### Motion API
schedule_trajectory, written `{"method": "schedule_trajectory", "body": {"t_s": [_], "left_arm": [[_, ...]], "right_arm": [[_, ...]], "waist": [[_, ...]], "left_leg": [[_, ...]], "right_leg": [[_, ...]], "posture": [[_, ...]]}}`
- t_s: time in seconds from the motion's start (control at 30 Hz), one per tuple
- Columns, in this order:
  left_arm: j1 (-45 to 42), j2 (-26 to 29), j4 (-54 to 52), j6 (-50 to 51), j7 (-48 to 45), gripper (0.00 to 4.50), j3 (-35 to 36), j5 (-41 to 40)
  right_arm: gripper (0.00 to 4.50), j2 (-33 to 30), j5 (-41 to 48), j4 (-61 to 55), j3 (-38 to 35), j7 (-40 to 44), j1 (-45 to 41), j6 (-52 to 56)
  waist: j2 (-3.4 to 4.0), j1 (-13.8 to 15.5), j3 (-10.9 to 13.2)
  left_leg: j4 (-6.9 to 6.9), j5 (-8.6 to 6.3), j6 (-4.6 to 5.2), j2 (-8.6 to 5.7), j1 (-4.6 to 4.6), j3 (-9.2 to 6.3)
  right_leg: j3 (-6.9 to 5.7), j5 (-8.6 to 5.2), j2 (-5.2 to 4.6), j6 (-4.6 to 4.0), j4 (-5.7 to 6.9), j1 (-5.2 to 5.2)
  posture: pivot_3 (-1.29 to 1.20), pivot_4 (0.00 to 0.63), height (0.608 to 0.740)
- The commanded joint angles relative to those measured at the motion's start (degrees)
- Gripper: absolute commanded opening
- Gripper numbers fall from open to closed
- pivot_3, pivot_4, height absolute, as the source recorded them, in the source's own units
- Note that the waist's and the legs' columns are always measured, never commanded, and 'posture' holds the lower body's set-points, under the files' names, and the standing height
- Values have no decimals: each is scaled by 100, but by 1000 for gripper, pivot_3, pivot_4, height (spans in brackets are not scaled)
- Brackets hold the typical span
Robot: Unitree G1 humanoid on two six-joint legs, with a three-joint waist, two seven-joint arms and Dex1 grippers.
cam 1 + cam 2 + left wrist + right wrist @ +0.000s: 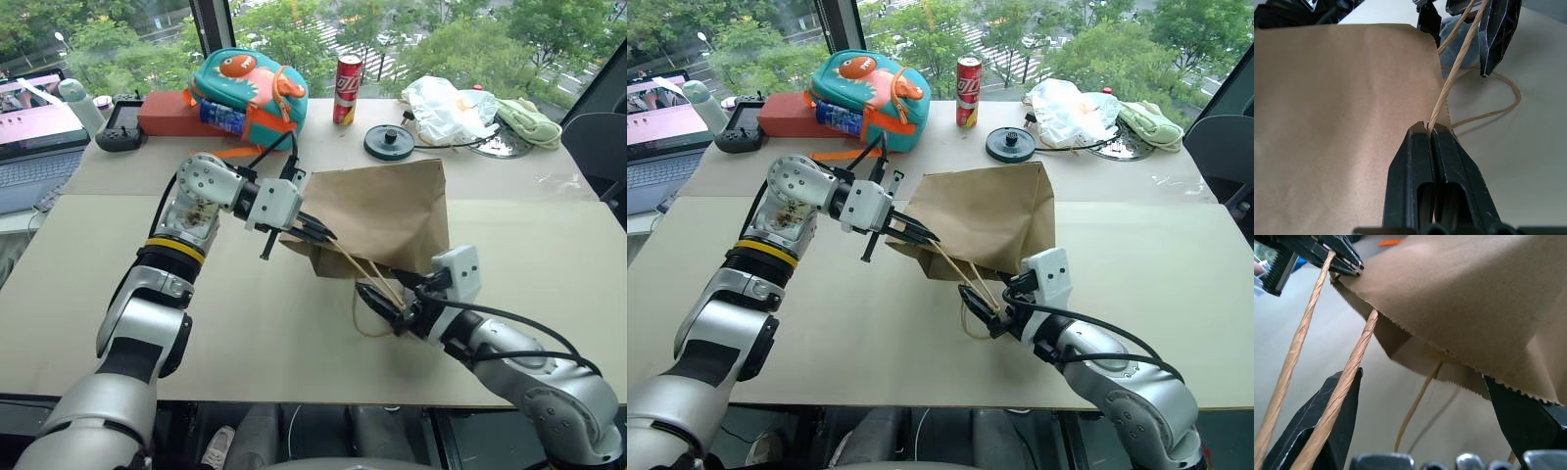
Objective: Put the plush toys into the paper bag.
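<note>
The paper bag (377, 215) is pinched at its cord handle by the closed left gripper (318, 235), so its mouth is best spread by the wide-open, empty right gripper (397, 311).

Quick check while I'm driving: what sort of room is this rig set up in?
Probably an upper-floor office or lab: a big window looks down on treetops and a street, a laptop sits beside the table, and a controller lies by it.

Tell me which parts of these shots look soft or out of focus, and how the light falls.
Right wrist view: the cord handle and black fingers up close look soft, the paper bag sharper. Left wrist view: the shut left gripper is crisp. Head views: even daylight from the window, soft shadows on the table.
</note>
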Motion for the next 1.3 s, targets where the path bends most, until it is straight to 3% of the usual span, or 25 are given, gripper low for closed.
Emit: {"method": "schedule_trajectory", "body": {"t_s": [0.03, 0.23, 0.37, 0.77, 1.3], "left_arm": [[-84, 317, 124, 47, 171, 0, 302, 86], [-123, 272, 191, 27, 189, 0, 301, 124], [-102, 236, 195, 13, 205, 0, 333, 166], [29, 235, 57, 93, 267, 0, 363, 182], [126, 287, -98, 193, 299, 0, 378, 198]], "right_arm": [[4421, 194, 112, -325, -21, -88, -200, -64], [4421, 831, 775, -79, 76, -642, -904, 252], [4421, 1166, 697, 265, 291, -1226, -1293, 685], [4421, 1460, 366, 741, 604, -1476, -1472, 1121], [4421, 1047, 375, 332, 289, -464, -526, 934]], "waist": [[0, -1, 0], [0, 6, 0], [0, 6, 0], [1, 6, 0], [1, -12, 0]], "left_leg": [[0, 0, 0, 0, 0, 0], [0, 0, 0, 1, 1, -2], [0, 0, 0, -1, 0, -2], [-3, 0, 0, -1, -1, -2], [-3, 0, 0, 0, -1, -2]], "right_leg": [[0, 0, 0, 0, 0, 0], [-1, 0, 0, -1, 1, 0], [-1, 1, -2, -1, 1, 0], [-2, 1, -1, -2, 2, -4], [-1, 1, -1, -1, 1, -3]], "posture": [[0, 150, 740], [0, 150, 740], [0, 150, 740], [0, 150, 740], [0, 150, 740]]}}
